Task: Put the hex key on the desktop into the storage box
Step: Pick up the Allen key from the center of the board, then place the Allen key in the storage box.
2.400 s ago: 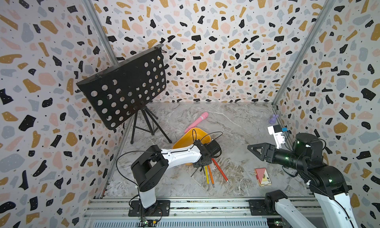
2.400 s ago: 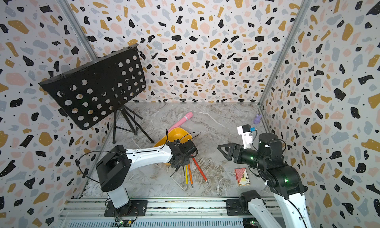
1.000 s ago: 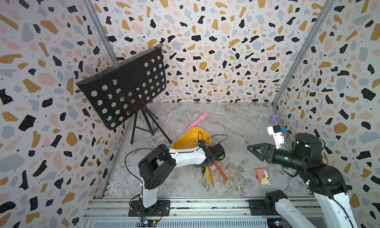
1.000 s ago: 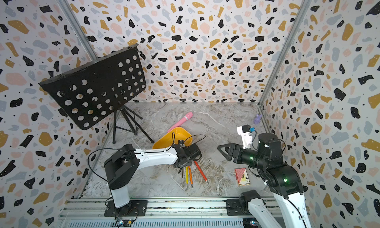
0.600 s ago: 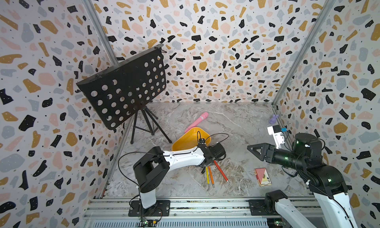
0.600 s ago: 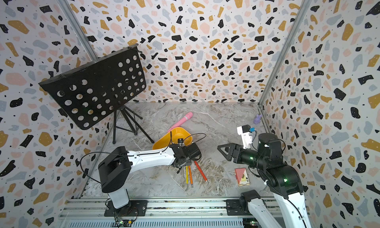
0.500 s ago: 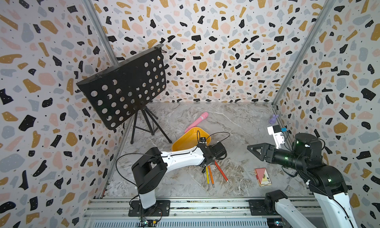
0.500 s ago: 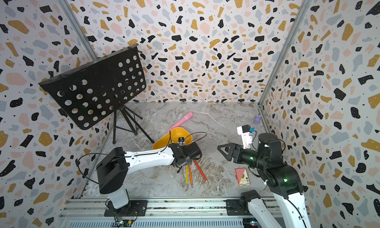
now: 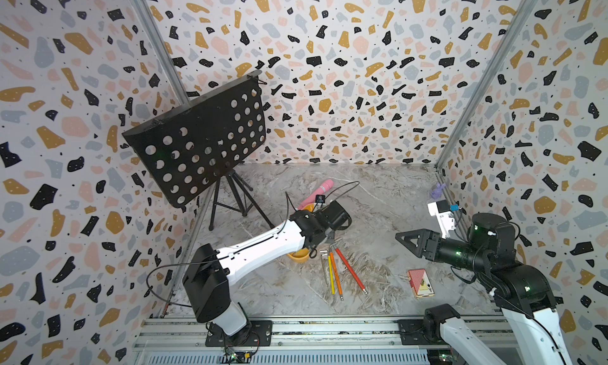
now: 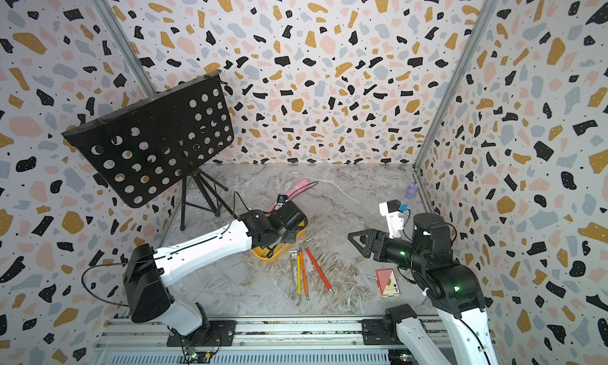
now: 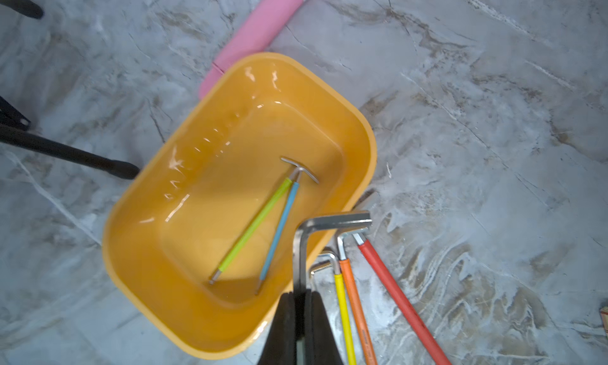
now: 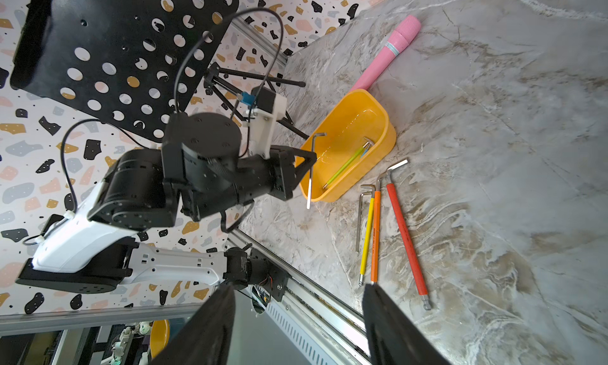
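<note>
The left gripper (image 11: 301,297) pinches a bare silver L-shaped metal hex key (image 11: 300,248) just above the end rim of the shallow yellow-orange plastic storage box (image 11: 138,235), while the right gripper (image 12: 297,289) hangs spread wide.

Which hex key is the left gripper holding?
The large bare steel hex key, pinched in the left gripper near the storage box; the others lie inside the box or on the desktop.
</note>
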Available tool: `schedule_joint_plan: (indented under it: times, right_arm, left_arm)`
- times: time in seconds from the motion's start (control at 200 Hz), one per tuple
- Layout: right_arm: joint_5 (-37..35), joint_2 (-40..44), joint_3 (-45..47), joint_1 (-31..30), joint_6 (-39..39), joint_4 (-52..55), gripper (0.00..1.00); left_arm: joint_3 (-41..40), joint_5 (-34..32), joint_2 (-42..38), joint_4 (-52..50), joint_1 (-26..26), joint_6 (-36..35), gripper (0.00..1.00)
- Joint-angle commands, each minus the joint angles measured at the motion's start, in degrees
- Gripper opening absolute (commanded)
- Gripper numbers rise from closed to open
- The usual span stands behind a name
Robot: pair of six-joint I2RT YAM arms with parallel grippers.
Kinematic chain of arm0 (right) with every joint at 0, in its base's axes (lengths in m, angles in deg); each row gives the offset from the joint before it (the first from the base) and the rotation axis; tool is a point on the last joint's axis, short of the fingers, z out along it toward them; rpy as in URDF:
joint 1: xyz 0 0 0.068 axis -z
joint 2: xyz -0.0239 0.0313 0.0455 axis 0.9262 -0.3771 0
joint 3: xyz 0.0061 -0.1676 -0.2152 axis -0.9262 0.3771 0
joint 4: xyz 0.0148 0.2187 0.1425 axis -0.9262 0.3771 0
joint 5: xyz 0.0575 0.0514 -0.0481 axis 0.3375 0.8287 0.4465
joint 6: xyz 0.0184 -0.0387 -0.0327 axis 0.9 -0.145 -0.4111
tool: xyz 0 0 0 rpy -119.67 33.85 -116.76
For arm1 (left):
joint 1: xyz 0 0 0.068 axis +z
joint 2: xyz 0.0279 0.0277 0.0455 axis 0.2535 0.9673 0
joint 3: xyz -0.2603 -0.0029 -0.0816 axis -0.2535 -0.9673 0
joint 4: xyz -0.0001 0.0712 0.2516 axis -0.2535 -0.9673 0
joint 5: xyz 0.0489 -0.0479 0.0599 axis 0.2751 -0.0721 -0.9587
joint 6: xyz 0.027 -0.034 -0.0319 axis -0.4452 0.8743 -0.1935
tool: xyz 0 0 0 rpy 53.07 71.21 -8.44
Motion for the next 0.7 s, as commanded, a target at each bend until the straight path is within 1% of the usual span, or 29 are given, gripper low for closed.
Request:
schedule_joint_plan:
  times: [0.0,0.065,0.145,0.28,0.36,0.446,0.696]
  right_arm:
    - [0.47,0.26,-0.94,-0.29,0.22,-0.06,0.67]
    - [0.45,0.23,-0.96,-0.29,0.20,-0.08,0.67]
    - [0.50,0.21,-1.00,-0.29,0.21,-0.13,0.67]
    - [0.50,0.05,-1.13,-0.29,0.15,0.00,0.67]
    - [0.50,-0.04,-1.23,-0.28,0.12,0.23,0.67]
    - [0.50,-0.02,-1.10,-0.29,0.13,0.10,0.67]
    - [0.58,0.25,-0.21,-0.28,0.08,-0.02,0.67]
  left_arm:
    - [2.23,1.10,-1.58,-1.74,3.71,-15.06,0.00]
    - [3.30,1.97,-0.83,-1.70,5.75,-21.13,0.00]
    - [4.50,3.53,1.58,-1.59,8.00,-26.66,0.00]
    - [5.56,5.64,6.10,-1.16,10.04,-32.32,0.00]
    - [4.95,5.63,8.40,0.25,10.82,-33.68,0.00]
    - [4.15,6.43,11.10,1.77,11.85,-33.60,0.00]
    - [3.03,7.31,16.45,4.27,12.35,-33.90,0.00]
